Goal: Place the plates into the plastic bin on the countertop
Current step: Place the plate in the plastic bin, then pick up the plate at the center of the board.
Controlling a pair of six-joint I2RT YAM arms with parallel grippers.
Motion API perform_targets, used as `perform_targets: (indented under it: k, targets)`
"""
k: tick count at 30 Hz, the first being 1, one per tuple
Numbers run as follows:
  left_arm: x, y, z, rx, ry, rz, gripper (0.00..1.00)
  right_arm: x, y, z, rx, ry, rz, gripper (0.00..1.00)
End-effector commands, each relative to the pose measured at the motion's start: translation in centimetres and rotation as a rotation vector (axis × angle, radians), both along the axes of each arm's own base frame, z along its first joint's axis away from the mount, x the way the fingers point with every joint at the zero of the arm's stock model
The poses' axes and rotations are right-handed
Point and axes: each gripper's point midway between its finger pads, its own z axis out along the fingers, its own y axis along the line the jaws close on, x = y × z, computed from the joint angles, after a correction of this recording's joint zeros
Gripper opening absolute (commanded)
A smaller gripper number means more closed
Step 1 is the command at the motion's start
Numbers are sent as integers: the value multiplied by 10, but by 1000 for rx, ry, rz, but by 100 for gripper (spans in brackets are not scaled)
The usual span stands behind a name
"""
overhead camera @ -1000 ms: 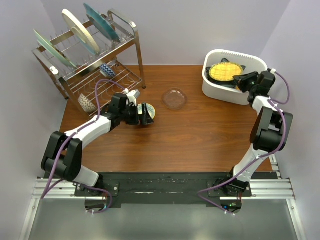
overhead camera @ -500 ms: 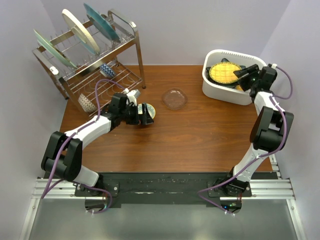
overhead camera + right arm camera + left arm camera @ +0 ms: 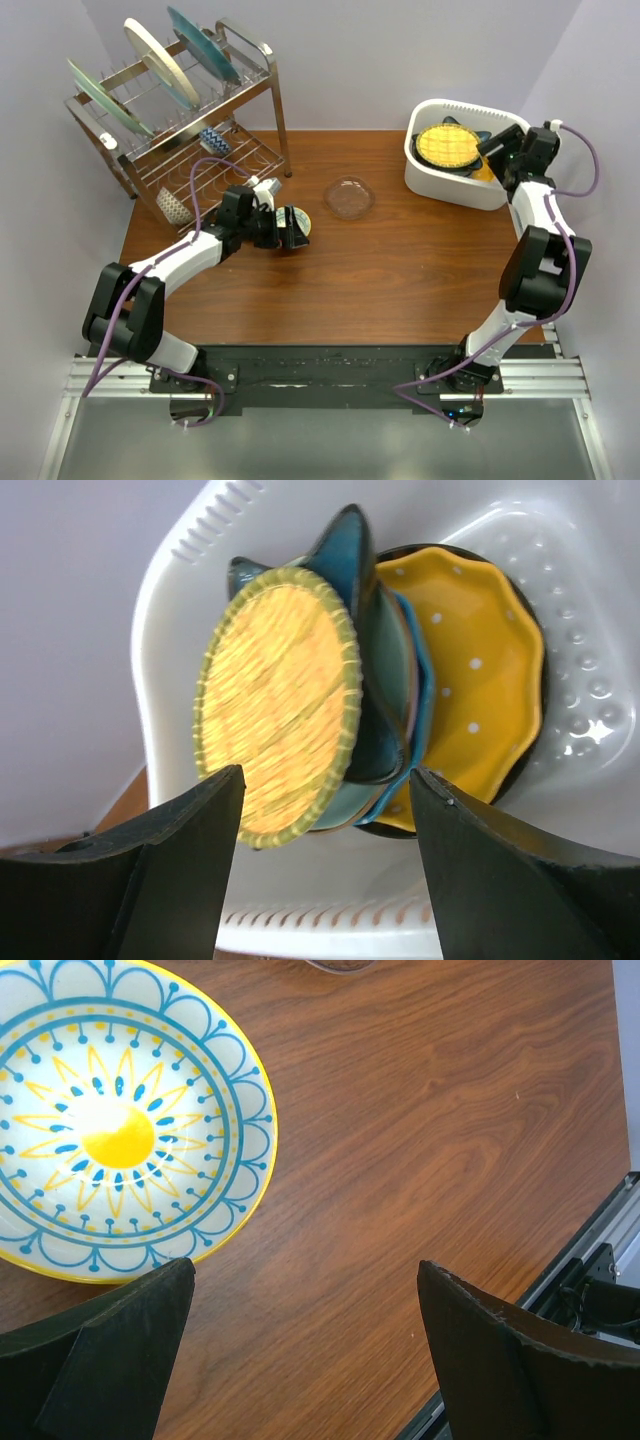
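The white plastic bin [image 3: 432,178] stands at the back right of the countertop [image 3: 400,270]. It holds a stack of plates with the yellow-brown patterned plate [image 3: 447,145] on top. The right wrist view shows that plate [image 3: 275,700], the dark-blue star plate [image 3: 365,600], a blue scalloped plate's edge [image 3: 426,705] and the yellow dotted plate [image 3: 480,680] inside the bin [image 3: 165,630]. My right gripper [image 3: 494,153] is open and empty at the bin's right side [image 3: 328,780]. Three plates stand in the rack: mint green [image 3: 100,95], beige [image 3: 158,58], teal [image 3: 205,45]. My left gripper [image 3: 288,236] is open and empty [image 3: 305,1275].
A metal wire dish rack [image 3: 215,150] stands at the back left. A small white bowl with a yellow centre [image 3: 302,220] lies by my left gripper, also in the left wrist view [image 3: 120,1120]. A small clear glass dish [image 3: 350,197] sits mid-table.
My right gripper has drawn back to the right, away from the stack in the bin; the plates stay put. The left arm has not moved.
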Motion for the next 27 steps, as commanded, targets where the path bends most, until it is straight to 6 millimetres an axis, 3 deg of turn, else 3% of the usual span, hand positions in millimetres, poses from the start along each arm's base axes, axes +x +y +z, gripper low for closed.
perform_targets:
  k: [1,3,4,7,9,13,18,22,27]
  targets:
    - [-1,-4,7,-27,-43,-21,98,3,28,56,-101,-110,69,71]
    - [-2,-4,8,-31,-44,-21,98,4,52,58,-140,-87,129,71]
    - [-4,-3,9,-33,-46,-18,98,7,61,70,-154,-100,151,71]
    - [-8,1,11,-25,-52,-2,98,11,114,71,-162,-89,279,71]
    - [-8,4,12,-15,-58,11,98,10,136,67,-149,-72,335,71]
    - [-8,15,22,20,-91,55,98,3,197,54,-124,-45,484,71]
    - [1,33,36,102,-141,125,99,-16,232,25,-123,33,551,71]
    - [8,64,40,249,-175,251,99,-37,260,-3,-146,104,612,71]
    - [11,88,46,374,-201,340,99,-54,275,-45,-180,194,644,71]
